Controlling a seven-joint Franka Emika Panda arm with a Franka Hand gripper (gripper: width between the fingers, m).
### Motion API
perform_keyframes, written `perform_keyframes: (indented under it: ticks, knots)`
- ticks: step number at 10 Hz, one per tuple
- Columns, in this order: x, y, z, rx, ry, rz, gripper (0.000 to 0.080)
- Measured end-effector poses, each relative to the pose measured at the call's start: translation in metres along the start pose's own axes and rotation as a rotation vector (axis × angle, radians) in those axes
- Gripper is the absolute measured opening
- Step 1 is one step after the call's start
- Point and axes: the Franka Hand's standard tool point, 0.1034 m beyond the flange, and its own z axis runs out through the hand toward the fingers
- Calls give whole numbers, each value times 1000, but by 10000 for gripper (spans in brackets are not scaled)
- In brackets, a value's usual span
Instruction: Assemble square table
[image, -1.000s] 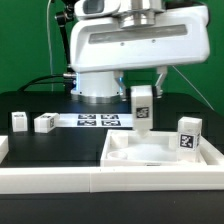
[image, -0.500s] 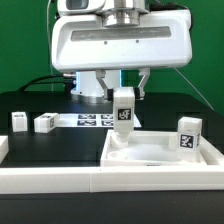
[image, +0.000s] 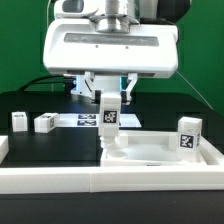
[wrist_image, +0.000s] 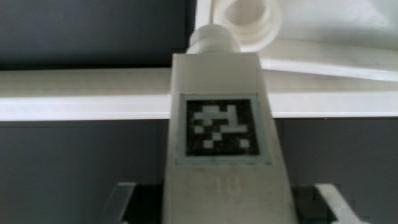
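Now the two-finger gripper (image: 108, 98), clamped on a small white tagged block leg (image: 108, 120), has carried it upright to the 8 o'clock corner of the white square plastic tray-like top (image: 165, 150), likely for insertion.

White tray top (image: 160, 158), tagged leg (image: 108, 118) upright at its corner; 3 more legs (image: 44, 123) nearby

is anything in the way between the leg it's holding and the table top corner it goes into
Nothing visible does. The gripper holds the leg upright, tip at the table top corner on the exterior view's left. The other legs stand clear of it.
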Motion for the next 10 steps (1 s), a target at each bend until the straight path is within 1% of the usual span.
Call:
perform_keyframes:
  ticks: [2, 3, 5, 6, 7, 8, 9, 10]
  knots:
    - [-2, -3, 1, 2, -3, 4, 291]
    - [-3, -9, 2, 6, -5, 20, 291]
    - [-3, -8, 2, 4, -6, 15, 291]
    - [-3, -7, 2, 3, -4, 18, 291]
    - [-7, 7, 4, -4, 5, 63, 291]
    - [-9, 4, 6, 13, 1, 100, 291]
    - [-8, -4, 6, 26, -1, 101, 291]
    - [-7, -3, 5, 28, -6, 105, 291]
